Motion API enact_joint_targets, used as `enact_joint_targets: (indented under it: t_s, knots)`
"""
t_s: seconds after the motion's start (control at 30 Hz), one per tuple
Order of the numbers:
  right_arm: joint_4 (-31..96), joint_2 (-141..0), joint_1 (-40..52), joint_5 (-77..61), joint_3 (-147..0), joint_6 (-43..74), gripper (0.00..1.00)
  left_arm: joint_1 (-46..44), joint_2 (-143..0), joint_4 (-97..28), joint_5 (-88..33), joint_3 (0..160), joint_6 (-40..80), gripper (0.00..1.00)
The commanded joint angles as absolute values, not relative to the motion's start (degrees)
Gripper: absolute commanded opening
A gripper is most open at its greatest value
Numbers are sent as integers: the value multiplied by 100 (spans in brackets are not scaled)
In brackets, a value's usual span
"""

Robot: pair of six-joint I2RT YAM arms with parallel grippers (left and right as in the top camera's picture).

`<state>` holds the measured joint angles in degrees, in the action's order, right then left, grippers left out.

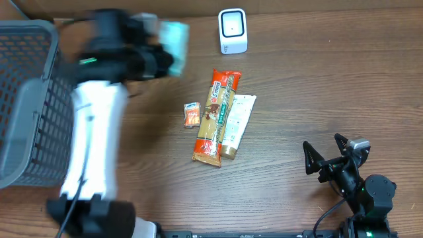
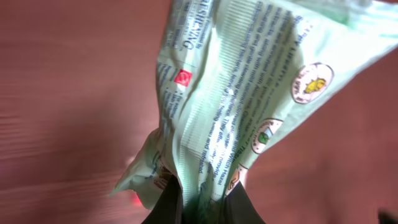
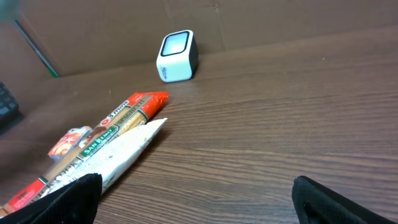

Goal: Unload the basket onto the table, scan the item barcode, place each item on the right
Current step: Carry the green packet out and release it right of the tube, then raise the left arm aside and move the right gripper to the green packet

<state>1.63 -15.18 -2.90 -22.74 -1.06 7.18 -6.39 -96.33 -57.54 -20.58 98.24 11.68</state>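
Right gripper sits nearest, low at the front right corner of the table, jaws wide apart, nothing between them, parked and well apart from everything. Mid-table there is a cluster of three items lying flat: long orange pasta packet, white tube touching its right side, small orange sachet just beside its left side. None of these is being handled. Grey basket is at the left edge. Further back, left gripper is off the table and clamped tight on the bottom edge of a pale green packet, which hangs crumpled above the fingers in the wrist view. Arm and packet are motion-blurred overhead. Printed text and round logos show on the visible face, but no barcode that I can make out. White scanner stands at the far edge, to the right of the held packet, near but not touching. Progress, as a judgement: pick and lift are done, the scan is not. The packet isn't in front of the scanner window yet. What's left is to carry it right to the scanner and turn the barcode side to face the window, and the crumpling could hide the code.
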Motion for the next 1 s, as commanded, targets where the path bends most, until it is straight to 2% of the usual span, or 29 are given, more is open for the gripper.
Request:
enact_joint_targets:
  t_s: [0.0, 0.2, 0.47, 0.5, 0.53, 0.6, 0.63, 0.67, 0.77, 0.83, 0.97]
  knots:
    - [130, -1525, -263, -2329, -82, 906, 100, -1732, -10204, -5592, -1599, 9730, 1457, 4]
    - [132, -1525, -263, -2329, -82, 906, 100, -3048, -11531, -5170, -1610, 9730, 1734, 4]
    - [134, -1525, -263, -2329, -82, 906, 100, -3754, -12538, -5052, -1660, 9730, 2596, 4]
    - [134, -1525, -263, -2329, -82, 904, 100, -3789, -12597, -5052, -1675, 9730, 2724, 9]
    - [134, -1525, -263, -2331, -82, 906, 100, -3806, -12626, -5050, -1699, 9730, 2797, 23]
    - [130, -1525, -263, -2458, -82, 910, 100, -3822, -12628, -5043, -1756, 9727, 2840, 69]
    - [73, -1525, -263, -2563, -82, 923, 100, -3822, -12626, -5022, -1758, 9730, 2838, 83]
    - [-38, -1525, -263, -2689, -82, 923, 100, -3822, -12619, -5004, -1782, 9745, 2838, 90]
    - [-464, -1525, -263, -3124, -86, 1131, 100, -3734, -12589, -5057, -2165, 9896, 2825, 92]
    - [-657, -1525, -263, -3269, -117, 1601, 100, -3610, -12484, -5065, -2504, 10092, 2620, 89]
    - [-67, -1544, -263, -3616, -443, 1931, 100, -3245, -12020, -5122, -2582, 10689, 2141, 95]
